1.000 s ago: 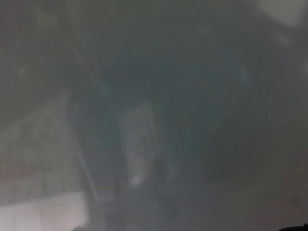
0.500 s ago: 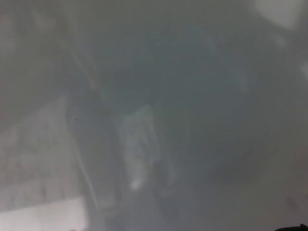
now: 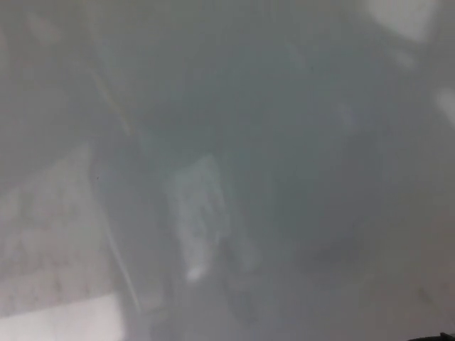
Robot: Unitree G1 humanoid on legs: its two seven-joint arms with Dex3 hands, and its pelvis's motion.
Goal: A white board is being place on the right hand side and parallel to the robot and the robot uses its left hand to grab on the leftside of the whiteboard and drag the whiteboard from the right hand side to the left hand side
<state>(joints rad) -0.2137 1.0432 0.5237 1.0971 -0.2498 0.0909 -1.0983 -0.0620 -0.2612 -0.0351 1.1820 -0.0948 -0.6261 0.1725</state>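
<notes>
**Desk:** What does the head camera show?

**Photographer:** Grey haze fills the view edge to edge. The one usable landmark is a pale smear [image 3: 199, 213] standing upright near the middle. Below and left of the smear lies a light patch [image 3: 57, 316]; far above and right of it sits a bright patch [image 3: 402, 14]; well to its lower right, a dark sliver [image 3: 435, 337] cuts the frame's edge (too small to identify).

**Desk:** Where is the whiteboard?

**Photographer:** It cannot be picked out. The haze may be its glossy face close to the lens, but that is a guess; no edge or frame of the board shows anywhere around the smear.

**Desk:** And the hands?

**Photographer:** Neither the left hand nor the right hand appears, so whether the fingers are released, clenched or grasping the board's left side cannot be told.

**Desk:** What could go wrong from here?

**Photographer:** With the view this fogged, a slipping hold would likely go unnoticed: the left hand could slide off the board's left edge mid-drag, leaving the board short of the left side. A pull applied off-centre could also swing the board out of parallel, or tip it.
</notes>
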